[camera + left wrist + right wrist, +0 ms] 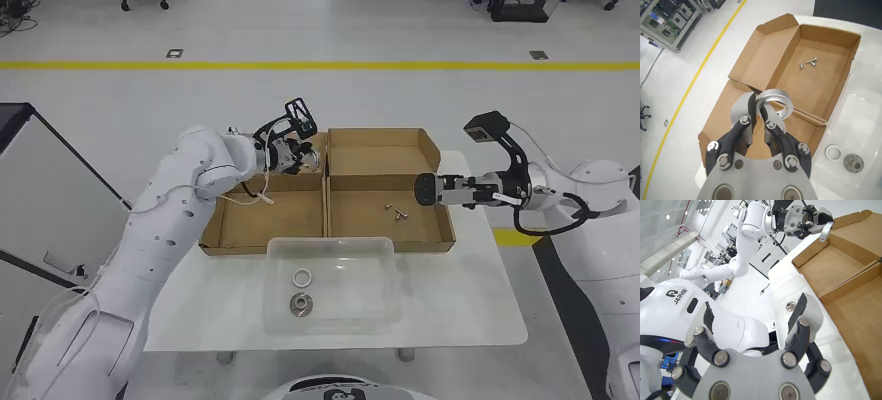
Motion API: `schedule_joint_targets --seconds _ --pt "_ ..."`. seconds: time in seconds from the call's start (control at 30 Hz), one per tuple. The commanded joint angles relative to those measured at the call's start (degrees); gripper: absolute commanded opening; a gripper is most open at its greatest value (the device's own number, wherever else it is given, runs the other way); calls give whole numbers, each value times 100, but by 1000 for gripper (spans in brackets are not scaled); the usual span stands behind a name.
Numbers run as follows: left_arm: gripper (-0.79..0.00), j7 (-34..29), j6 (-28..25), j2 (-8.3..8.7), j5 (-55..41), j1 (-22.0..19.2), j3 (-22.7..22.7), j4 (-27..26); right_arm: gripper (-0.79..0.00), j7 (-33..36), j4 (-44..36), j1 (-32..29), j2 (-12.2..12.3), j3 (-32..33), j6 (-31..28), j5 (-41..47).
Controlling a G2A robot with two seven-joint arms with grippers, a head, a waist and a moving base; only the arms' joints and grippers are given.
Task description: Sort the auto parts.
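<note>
Left gripper [756,106] is clamped tight on a silver metal ring [775,95], pinching its rim with one finger through the hole. It's holding the ring up in the air over the left cardboard box [725,117], at the far end, close to where that box butts against the right cardboard box [819,85]. A few small bolts [811,61] lie on the floor of the right box. Right gripper [754,309] hangs at the right box's outer edge, fingers spread wide apart, nothing between them. The clear plastic tray [330,243] on the near side of the boxes has a white ring [301,276] and a metal flange [299,303] just beside each other. Everything sits on a white table [480,300].
</note>
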Motion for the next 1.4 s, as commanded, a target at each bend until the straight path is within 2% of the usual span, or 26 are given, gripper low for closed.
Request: schedule_joint_targets --seconds 0.0,0.3,0.63,1.0,1.37 --pt "-785 -44 -261 -16 66 -123 131 170 0 0 0 0 0 0 0 0" --pt "-785 -462 -755 -142 337 -646 711 780 0 0 0 0 0 0 0 0" --pt "-785 -743 -1138 -403 403 -1105 1526 1558 0 0 0 0 0 0 0 0" --pt "-785 -577 -1280 -707 875 -1407 2245 2474 0 0 0 0 0 0 0 0" --pt "-785 -5 -1378 -1092 1339 -1612 2839 3420 0 0 0 0 0 0 0 0"
